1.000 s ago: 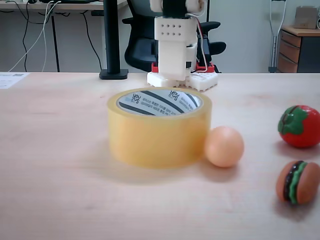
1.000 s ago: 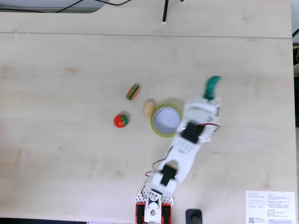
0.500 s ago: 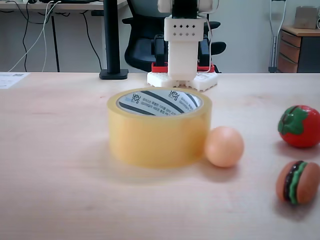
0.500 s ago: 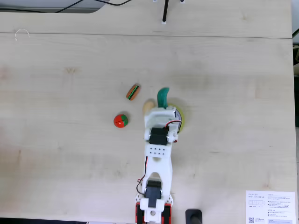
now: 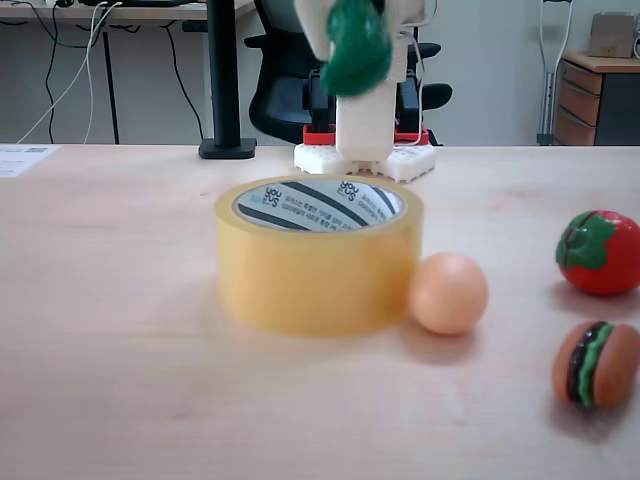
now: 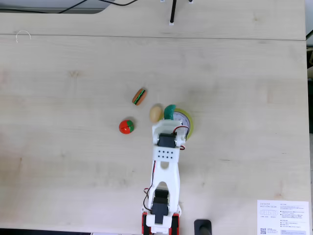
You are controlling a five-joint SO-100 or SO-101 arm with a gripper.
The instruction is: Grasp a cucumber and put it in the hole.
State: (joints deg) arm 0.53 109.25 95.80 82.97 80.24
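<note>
A: What are the jaws doing?

B: In the fixed view from table height, the gripper hangs above the far rim of the tape roll, and the cucumber sits in it, up in the air and clear of the table. The jaws are closed around it. The fingers themselves are hidden behind the toy, so how narrow the gap is I cannot tell.

A: And from above?

B: In the fixed view looking down, the gripper is over the left part of the tape roll, with the cucumber poking out past the white arm. The arm covers much of the roll, and the hole shows as a pale sliver to the right of the wrist.

A: What stands near it?

B: In the table-height view, a peach-orange ball touches the roll's right side. A toy tomato and a toy burger sit well apart at the right edge, the burger nearer the camera. From above, the ball lies just left of the cucumber, with the burger and the tomato further left. Nothing lies across the hole in the low view, where its striped, printed core is open to the camera.

A: How does the cucumber look?

B: Dark green and glossy, a stubby rounded lump. It is blurred in the low view, so no surface detail can be made out.
</note>
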